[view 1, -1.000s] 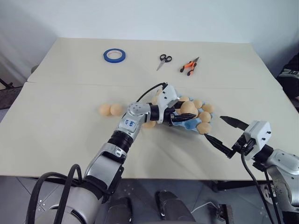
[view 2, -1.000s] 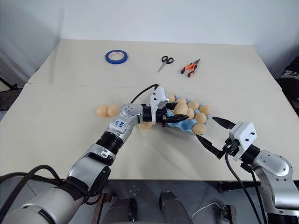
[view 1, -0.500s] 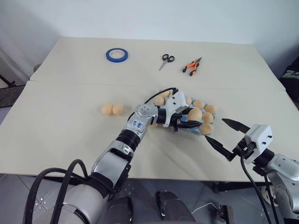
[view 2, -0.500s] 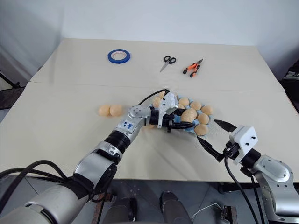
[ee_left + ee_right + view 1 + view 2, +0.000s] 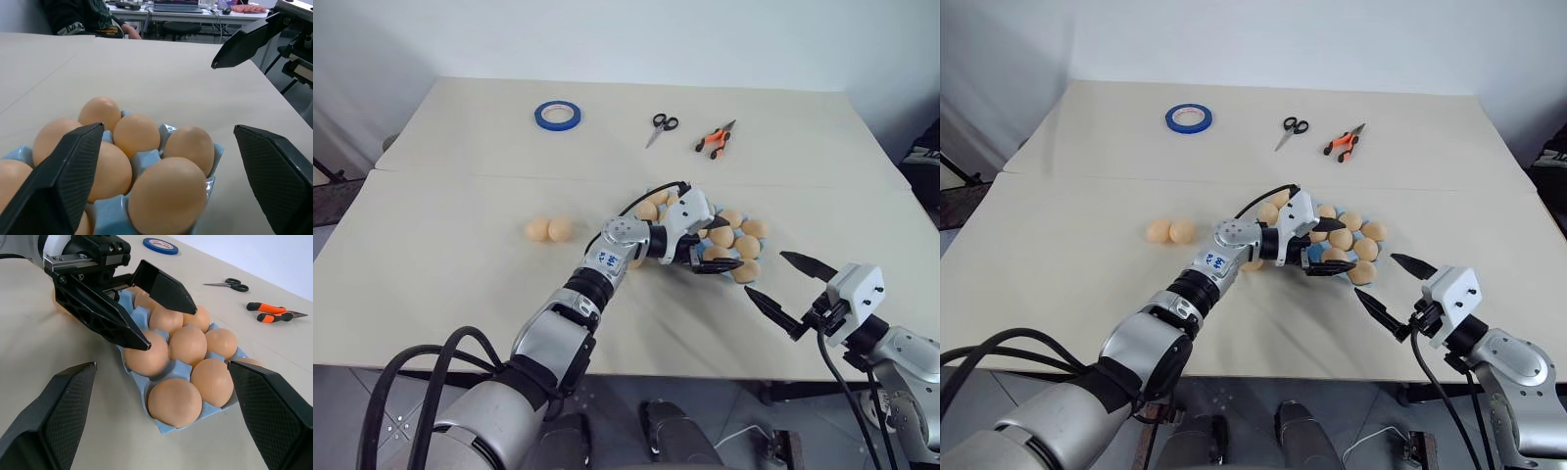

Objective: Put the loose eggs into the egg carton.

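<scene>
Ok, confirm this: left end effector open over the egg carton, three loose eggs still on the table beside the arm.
Yes, three. The left eye view shows three loose eggs on the table. The left end effector is indeed open over the egg carton.

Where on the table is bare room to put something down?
Bare table lies left of the loose eggs, and between the blue tape roll and the scissors. It is crowded around the egg carton, where both grippers sit.

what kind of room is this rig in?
Probably an office or lab workspace: a plain beige table with a blue tape roll, black-handled scissors and orange-handled pliers, plus cluttered desks behind.
</scene>
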